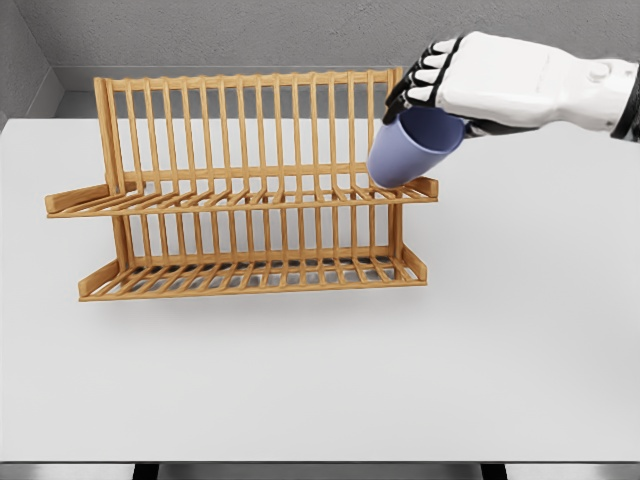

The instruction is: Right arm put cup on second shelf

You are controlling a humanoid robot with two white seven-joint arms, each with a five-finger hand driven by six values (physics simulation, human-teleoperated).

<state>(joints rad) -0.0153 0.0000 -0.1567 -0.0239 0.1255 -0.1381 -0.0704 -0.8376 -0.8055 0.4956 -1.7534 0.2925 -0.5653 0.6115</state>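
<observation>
A blue-purple cup [412, 146] hangs tilted over the right end of the wooden dish rack [250, 200], its base low and close to the upper shelf [240, 198]. My right hand [440, 85] comes in from the upper right and is shut on the cup, black fingers curled over its rim. Whether the cup's base touches the upper shelf's slats I cannot tell. The lower shelf [255, 275] holds nothing. The left arm does not show.
The rack stands on a white table [320, 380], toward the back left of centre. A grey wall runs behind it. The rack's tall slatted back rises behind the upper shelf, just left of the cup.
</observation>
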